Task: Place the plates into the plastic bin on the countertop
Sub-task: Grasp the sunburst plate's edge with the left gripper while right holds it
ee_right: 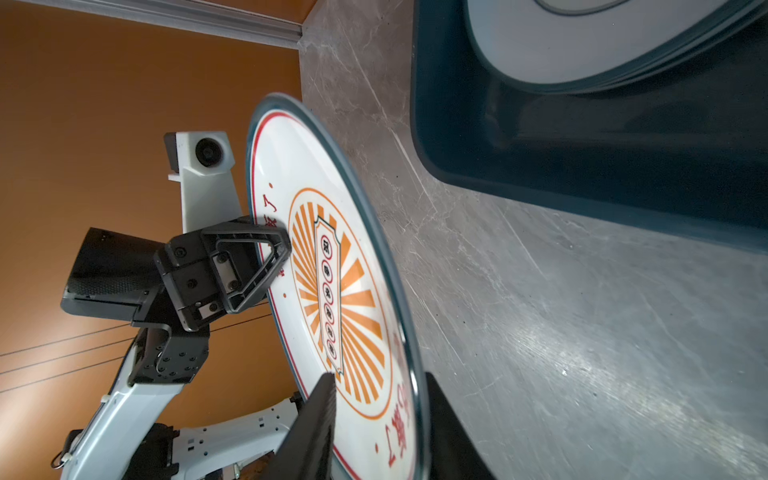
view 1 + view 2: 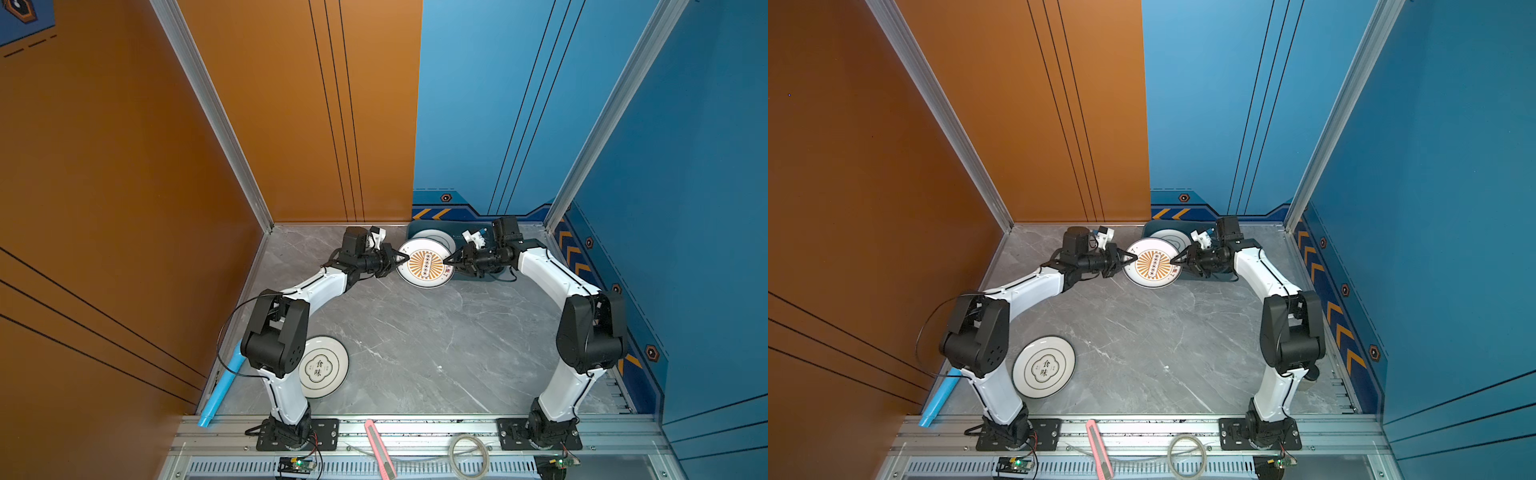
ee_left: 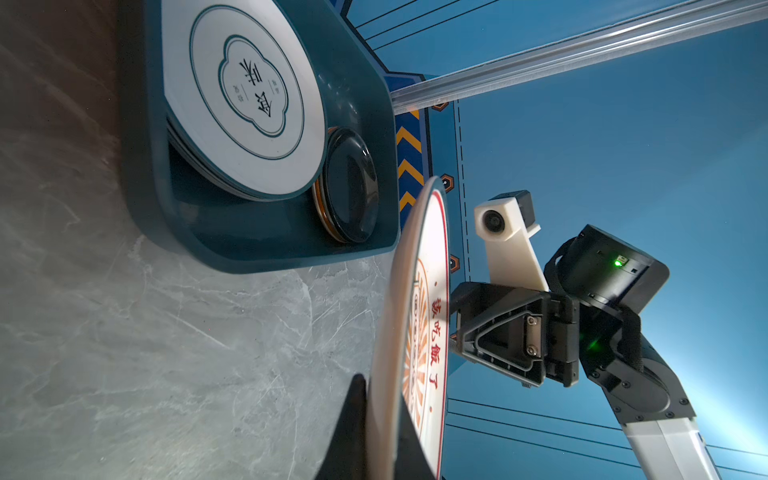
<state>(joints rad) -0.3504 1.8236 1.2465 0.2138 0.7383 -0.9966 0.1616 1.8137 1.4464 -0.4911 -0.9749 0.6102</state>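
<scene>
A white plate with an orange sunburst (image 2: pixel 426 262) (image 2: pixel 1152 262) hangs tilted above the countertop (image 2: pixel 415 340), just in front of the dark teal plastic bin (image 2: pixel 415 232) (image 3: pixel 249 249). My left gripper (image 2: pixel 406 258) (image 3: pixel 384 399) is shut on its left rim. The right gripper (image 2: pixel 446 261) (image 1: pixel 378 382) straddles the opposite rim with its jaws parted. Inside the bin lies a stack topped by a quatrefoil plate (image 3: pixel 249 95), with small black plates (image 3: pixel 351 187) beside it. Another quatrefoil plate (image 2: pixel 322 368) (image 2: pixel 1044 366) lies on the countertop by the left arm's elbow.
The bin stands against the blue back wall, and orange and blue walls close both sides. A light-blue tube (image 2: pixel 220 386) leans at the front left edge. A pink utility knife (image 2: pixel 380 449) and a coiled cable (image 2: pixel 469 455) lie on the front rail.
</scene>
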